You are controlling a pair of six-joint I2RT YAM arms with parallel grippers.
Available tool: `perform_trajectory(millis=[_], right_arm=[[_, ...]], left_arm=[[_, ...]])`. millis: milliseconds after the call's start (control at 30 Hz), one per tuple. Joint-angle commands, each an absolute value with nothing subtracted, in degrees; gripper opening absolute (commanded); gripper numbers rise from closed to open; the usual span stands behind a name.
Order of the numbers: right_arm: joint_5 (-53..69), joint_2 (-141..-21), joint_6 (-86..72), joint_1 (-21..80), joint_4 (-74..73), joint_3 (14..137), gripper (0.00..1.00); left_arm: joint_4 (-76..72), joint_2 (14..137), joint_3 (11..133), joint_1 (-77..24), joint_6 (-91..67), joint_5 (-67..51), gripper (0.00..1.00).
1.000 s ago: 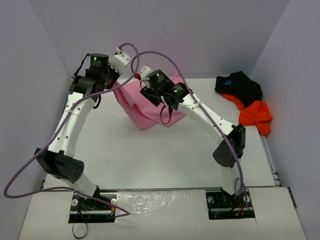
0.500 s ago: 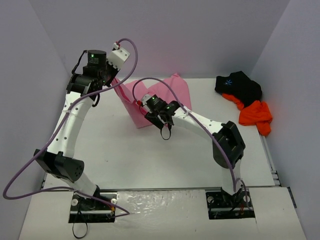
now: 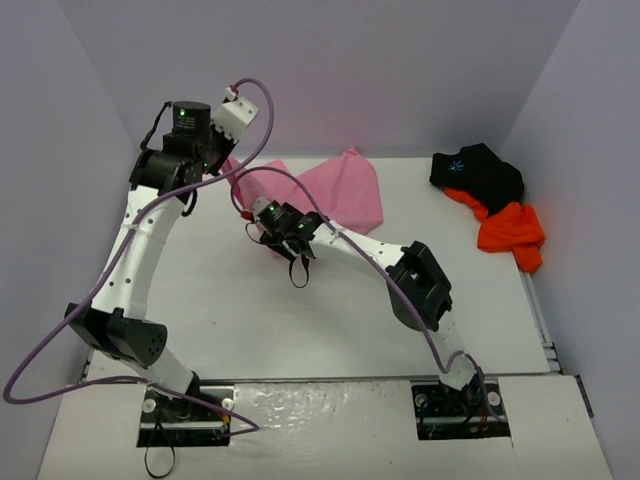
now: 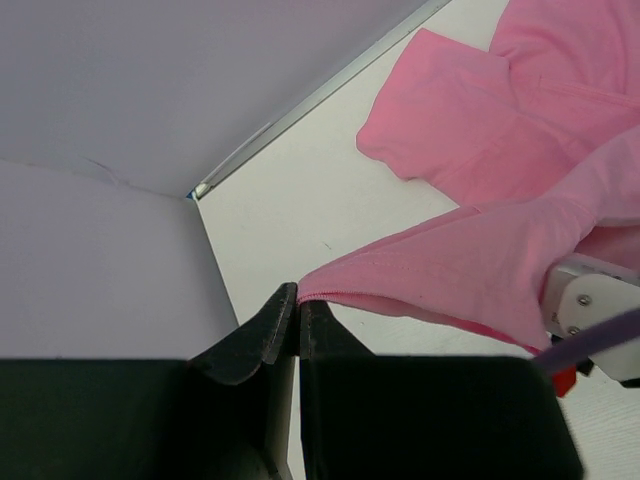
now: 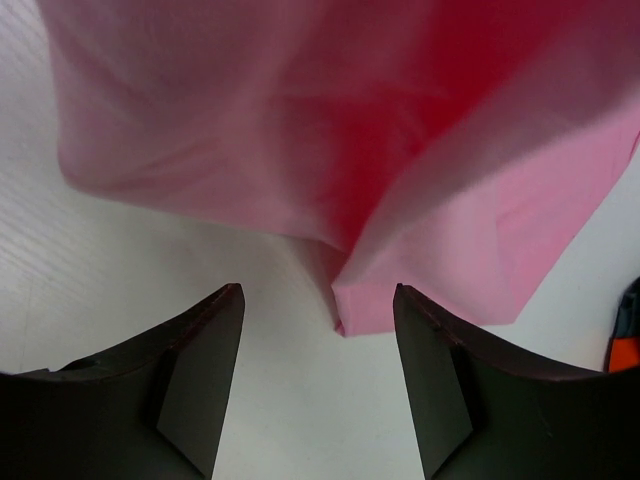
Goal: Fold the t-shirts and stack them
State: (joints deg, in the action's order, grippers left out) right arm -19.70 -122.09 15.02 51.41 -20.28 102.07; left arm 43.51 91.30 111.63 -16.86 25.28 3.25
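Overhead, the soft, plain pink t-shirt [image 3: 345, 190] lies on the flat white table [image 3: 250, 320] at the far side, a little left of centre. Most of it is spread on the surface, while its left edge is pulled up off the table toward the far left corner.

That raised edge is held by the left gripper [image 3: 222, 168], which hangs high above the table. In the left wrist view, the left gripper [image 4: 297, 305] has its two dark fingers pressed together on the hem of the pink t-shirt [image 4: 480, 270], and the cloth stretches away from them to the right in a taut band.

The right gripper [image 3: 265, 228] sits low over the table, just near of the lifted cloth. In its wrist view, the right gripper [image 5: 318, 295] has its jaws standing apart with nothing clamped. A folded corner of the pink t-shirt [image 5: 300, 120] hangs down into the gap between them, touching neither finger.

Well apart, in the far right corner, a crumpled black t-shirt [image 3: 478, 170] with a small light-blue starburst print lies bunched. A bright orange t-shirt [image 3: 510, 230] is heaped just near of it, and the two touch.
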Motion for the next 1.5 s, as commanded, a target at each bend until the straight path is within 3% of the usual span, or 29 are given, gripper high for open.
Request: perform_trajectory(millis=[0,233,600,1233,1467], right_arm=[[-25.61,-126.23,15.62,51.28,-18.6,105.97,0.58],[-33.25,-130.22,17.34,50.76,-16.35,106.88,0.55],[-42.12,-127.27,20.03,49.72,-11.75,102.28,0.55],[-46.29,-128.06,23.64,38.85,-3.62,98.52,0.54],[-47.21,-127.6,24.48,41.8,-2.83,97.7,0.54]], left_arm=[[41.32,85.51,114.75,-17.05,25.01,3.92,0.0],[42.82,83.6,114.84,-17.05,25.21,3.18,0.0],[43.33,83.75,115.75,-17.05,25.05,3.15,0.0],[45.1,83.6,119.14,-17.05,25.56,3.76,0.0],[45.45,83.79,120.29,-16.82,25.84,4.49,0.0]])
